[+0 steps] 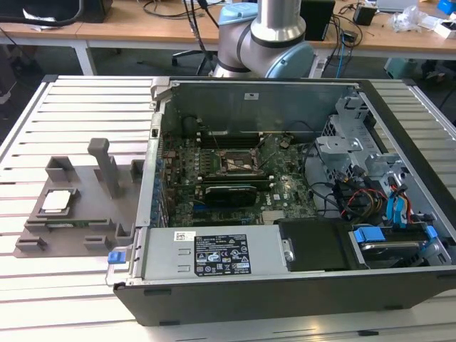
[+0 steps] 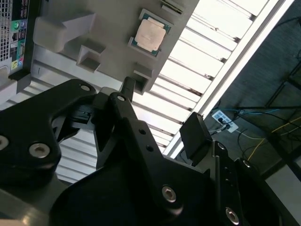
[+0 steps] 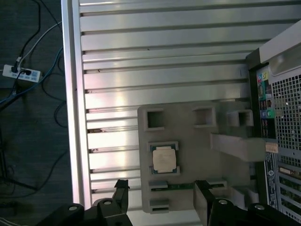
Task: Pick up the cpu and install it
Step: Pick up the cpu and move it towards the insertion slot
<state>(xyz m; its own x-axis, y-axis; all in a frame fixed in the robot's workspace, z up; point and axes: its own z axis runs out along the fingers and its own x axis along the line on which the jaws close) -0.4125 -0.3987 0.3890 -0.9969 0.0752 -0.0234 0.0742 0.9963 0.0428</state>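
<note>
Over at the exterior view's left, a grey holder tray (image 1: 85, 187) lies on the slatted metal table (image 1: 92, 107). The cpu (image 1: 58, 201) sits flat in a square pocket of that tray, silver top up, with nothing touching it. A grey upright post (image 1: 105, 165) stands on the tray between the chip and the computer.

Just beside the tray is the open computer case (image 1: 285, 299), lying on its side with its boards showing. In the middle of the green motherboard is the square socket frame (image 1: 235, 161), and a long black card (image 1: 228, 192) lies near it, on the side towards the labelled power supply (image 1: 214, 258). Behind the case rises the silver and blue robot arm (image 1: 263, 35). At the exterior view's right, a tangle of cables and blue clips (image 1: 388, 203) fills that end of the case.

In the first wrist view the gripper (image 3: 162, 187) hangs above the tray with its black fingers (image 3: 203, 197) spread apart and nothing between them. The chip lies below it in the pocket, well clear of both fingertips. It shows in both wrist views.
</note>
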